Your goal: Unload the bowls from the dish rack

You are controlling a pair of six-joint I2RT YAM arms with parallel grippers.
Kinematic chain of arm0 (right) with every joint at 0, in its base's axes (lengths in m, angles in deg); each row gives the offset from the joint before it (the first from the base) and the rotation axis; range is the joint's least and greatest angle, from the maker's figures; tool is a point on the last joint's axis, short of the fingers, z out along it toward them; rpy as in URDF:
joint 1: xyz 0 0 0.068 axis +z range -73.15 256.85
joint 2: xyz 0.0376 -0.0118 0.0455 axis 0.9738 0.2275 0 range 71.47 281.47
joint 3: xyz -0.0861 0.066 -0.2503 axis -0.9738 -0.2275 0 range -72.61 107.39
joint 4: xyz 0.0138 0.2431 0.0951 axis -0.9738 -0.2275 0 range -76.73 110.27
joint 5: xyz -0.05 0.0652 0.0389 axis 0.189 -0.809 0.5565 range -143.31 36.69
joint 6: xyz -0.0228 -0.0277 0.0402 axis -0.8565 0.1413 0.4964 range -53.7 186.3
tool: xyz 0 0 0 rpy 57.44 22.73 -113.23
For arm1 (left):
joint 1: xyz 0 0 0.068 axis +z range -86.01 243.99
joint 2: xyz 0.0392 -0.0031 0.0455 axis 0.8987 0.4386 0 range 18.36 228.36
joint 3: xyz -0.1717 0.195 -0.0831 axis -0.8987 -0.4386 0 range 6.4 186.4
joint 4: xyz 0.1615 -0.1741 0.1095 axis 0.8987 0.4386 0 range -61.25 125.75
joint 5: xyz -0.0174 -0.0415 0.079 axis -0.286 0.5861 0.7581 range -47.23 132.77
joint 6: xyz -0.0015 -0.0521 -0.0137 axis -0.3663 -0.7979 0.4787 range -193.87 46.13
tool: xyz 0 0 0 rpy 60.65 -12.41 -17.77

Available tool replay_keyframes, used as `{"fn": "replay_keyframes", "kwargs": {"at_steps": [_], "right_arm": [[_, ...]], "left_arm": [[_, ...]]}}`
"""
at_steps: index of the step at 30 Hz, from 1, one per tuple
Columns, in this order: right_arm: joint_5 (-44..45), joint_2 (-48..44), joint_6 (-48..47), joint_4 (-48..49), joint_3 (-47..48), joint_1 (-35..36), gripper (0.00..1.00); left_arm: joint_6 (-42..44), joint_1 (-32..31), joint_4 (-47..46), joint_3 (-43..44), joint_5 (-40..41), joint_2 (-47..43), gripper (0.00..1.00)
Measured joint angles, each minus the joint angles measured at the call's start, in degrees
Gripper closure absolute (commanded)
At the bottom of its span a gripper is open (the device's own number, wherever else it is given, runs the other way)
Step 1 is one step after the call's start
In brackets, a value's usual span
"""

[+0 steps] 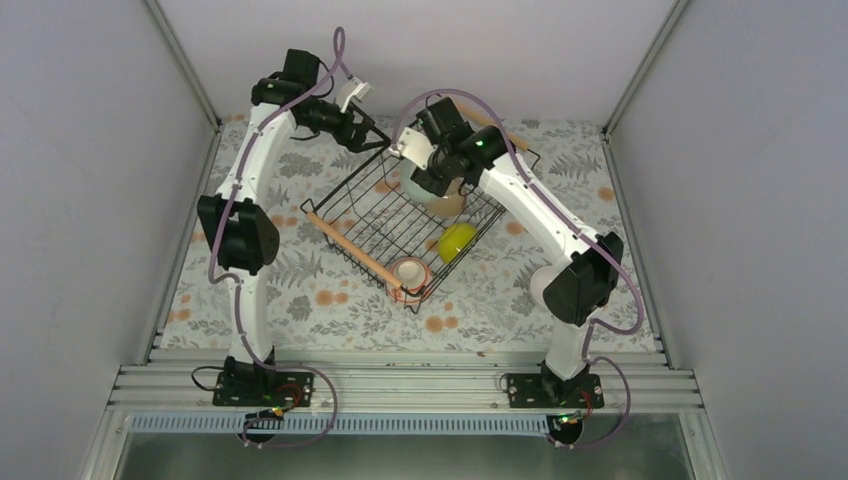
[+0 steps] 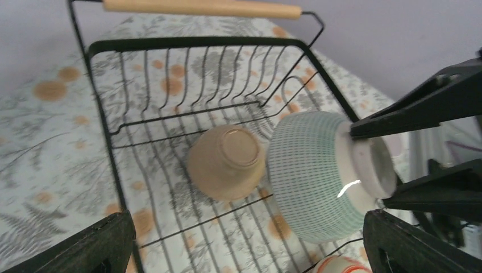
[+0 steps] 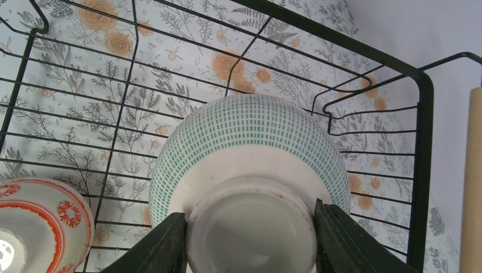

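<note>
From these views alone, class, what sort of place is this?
Likely a robot test cell, not a kitchen: plain grey walls box in the table, two arms are bolted to a metal rail, and a dish rack sits between.

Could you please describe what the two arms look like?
Both the left arm and right arm have white curved links, bulky black joint housings and black bases. A mauve cable loops along each. The right arm shows a small green light. The jaws are black and angular.
</note>
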Motion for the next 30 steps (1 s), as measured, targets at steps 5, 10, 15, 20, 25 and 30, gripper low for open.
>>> {"fn": "replay_keyframes", "kwargs": {"at_steps": [5,10,15,20,25,30], "right_arm": [[0.1,-0.5,0.0,0.0,0.0,-1.1,0.81],[0.1,-0.6,0.0,0.0,0.0,-1.8,0.80],[0.1,-0.6,0.0,0.0,0.5,-2.4,0.80],[-0.1,-0.6,0.0,-0.1,2.4,-3.0,0.80],[-0.2,-0.6,-0.1,0.1,4.4,-3.3,0.80],[-0.4,-0.6,-0.2,0.0,4.6,-3.8,0.80]], "left_arm": [[1.3,-0.1,5.9,8.0,-7.9,4.8,0.00],[2.4,-0.4,9.9,9.8,-12.9,7.5,0.00],[3.3,-1.7,12.3,8.6,-14.7,9.4,0.00],[3.3,-3.7,13.3,8.4,-16.8,11.3,0.00],[3.0,-5.3,13.7,8.9,-18.1,14.3,0.00],[2.8,-6.5,13.9,9.5,-19.1,16.9,0.00]]}}
